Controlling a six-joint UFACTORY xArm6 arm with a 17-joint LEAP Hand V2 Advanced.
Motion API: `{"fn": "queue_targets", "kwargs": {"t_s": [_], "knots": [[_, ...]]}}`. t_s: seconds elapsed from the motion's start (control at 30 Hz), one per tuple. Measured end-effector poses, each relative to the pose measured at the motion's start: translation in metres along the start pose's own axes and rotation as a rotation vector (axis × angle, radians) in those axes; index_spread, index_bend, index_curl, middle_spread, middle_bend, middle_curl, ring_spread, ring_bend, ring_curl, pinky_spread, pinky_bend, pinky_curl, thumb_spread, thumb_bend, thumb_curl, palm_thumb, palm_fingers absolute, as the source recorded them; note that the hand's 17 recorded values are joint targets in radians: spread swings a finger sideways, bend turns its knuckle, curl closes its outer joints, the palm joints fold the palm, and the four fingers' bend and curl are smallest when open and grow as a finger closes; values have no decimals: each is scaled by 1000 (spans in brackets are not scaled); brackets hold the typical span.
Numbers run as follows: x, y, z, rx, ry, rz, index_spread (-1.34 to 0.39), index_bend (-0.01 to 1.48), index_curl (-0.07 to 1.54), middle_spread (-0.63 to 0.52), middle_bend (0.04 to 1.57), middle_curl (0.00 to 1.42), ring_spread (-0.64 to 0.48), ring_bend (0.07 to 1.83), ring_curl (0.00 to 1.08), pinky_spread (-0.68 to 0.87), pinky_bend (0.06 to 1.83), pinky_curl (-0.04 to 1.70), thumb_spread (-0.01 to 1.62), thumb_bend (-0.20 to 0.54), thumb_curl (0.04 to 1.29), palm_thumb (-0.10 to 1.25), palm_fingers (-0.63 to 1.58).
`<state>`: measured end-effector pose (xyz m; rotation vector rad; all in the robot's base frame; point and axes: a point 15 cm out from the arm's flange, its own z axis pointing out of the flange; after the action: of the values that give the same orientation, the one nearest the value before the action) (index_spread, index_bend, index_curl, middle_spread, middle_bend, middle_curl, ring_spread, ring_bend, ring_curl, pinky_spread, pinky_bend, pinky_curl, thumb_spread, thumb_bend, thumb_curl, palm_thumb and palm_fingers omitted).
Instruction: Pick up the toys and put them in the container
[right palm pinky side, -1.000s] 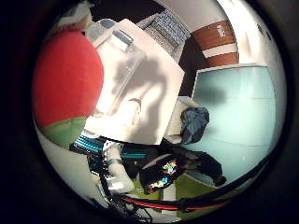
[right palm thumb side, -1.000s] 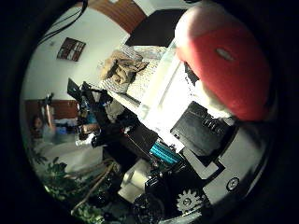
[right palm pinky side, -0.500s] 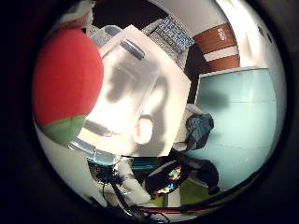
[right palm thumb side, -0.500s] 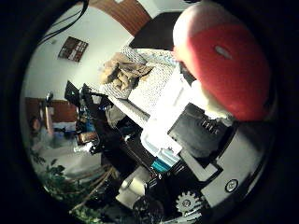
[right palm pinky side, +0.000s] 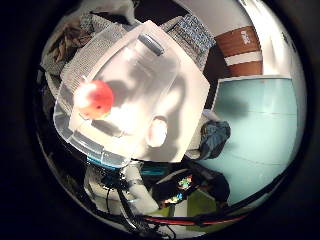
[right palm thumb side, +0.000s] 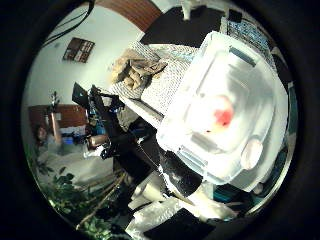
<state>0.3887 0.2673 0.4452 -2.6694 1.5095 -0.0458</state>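
A red round toy with a green base (right palm pinky side: 95, 98) lies inside the clear plastic container (right palm pinky side: 75, 134), well below the palm. It shows through the container's wall as a red blur (right palm thumb side: 222, 114). A small pale oval toy (right palm pinky side: 156, 131) rests on the white tabletop (right palm pinky side: 192, 102) just beside the container. A crumpled brown cloth lies on a grey woven armchair (right palm thumb side: 165, 85) further off. No part of my right hand shows in either view.
The container stands on a white tabletop with a grey patterned cloth (right palm pinky side: 192, 32) at its far edge. A dark blue cloth bundle (right palm pinky side: 215, 137) lies off the table's corner near a teal surface (right palm pinky side: 260, 125). Dark stands and green plants (right palm thumb side: 65, 192) fill the room's side.
The red toy, which filled the views close to the palm, has been let go and now lies small inside the container. The views have shifted over the container.
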Motion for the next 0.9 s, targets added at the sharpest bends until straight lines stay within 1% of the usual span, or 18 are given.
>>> {"fn": "queue_targets", "kwargs": {"t_s": [0.1,0.2,0.3,0.47,0.5,0.53,0.67,0.77,0.9], "knots": [[5,5,-14,27,0,2,-488,162,351,-3,225,378,204,448,288,501,652,518,1216,-17,348,519,28],[15,12,-37,76,6,12,-473,163,325,-2,211,364,208,426,274,499,615,473,1205,-19,336,516,45],[51,25,-44,79,19,71,-442,162,303,0,199,354,209,406,265,493,595,436,1205,-17,331,521,60],[120,78,-46,73,36,167,-443,179,297,11,181,332,211,401,259,489,573,397,1211,-17,326,526,98],[133,89,-45,75,37,197,-445,177,299,11,179,325,211,396,257,490,577,390,1211,-17,325,526,103],[146,100,-43,79,37,234,-439,165,293,11,225,336,215,380,251,489,562,379,1212,-17,324,526,129],[198,152,-22,73,32,370,-420,160,281,18,231,336,224,372,246,493,545,352,1207,-19,320,531,163],[222,188,-1,45,23,424,-405,154,272,25,227,333,226,374,245,501,554,341,1199,-17,321,535,173],[245,217,11,22,20,490,-390,154,264,44,227,332,227,371,242,507,566,329,1195,-18,321,537,170]]}}
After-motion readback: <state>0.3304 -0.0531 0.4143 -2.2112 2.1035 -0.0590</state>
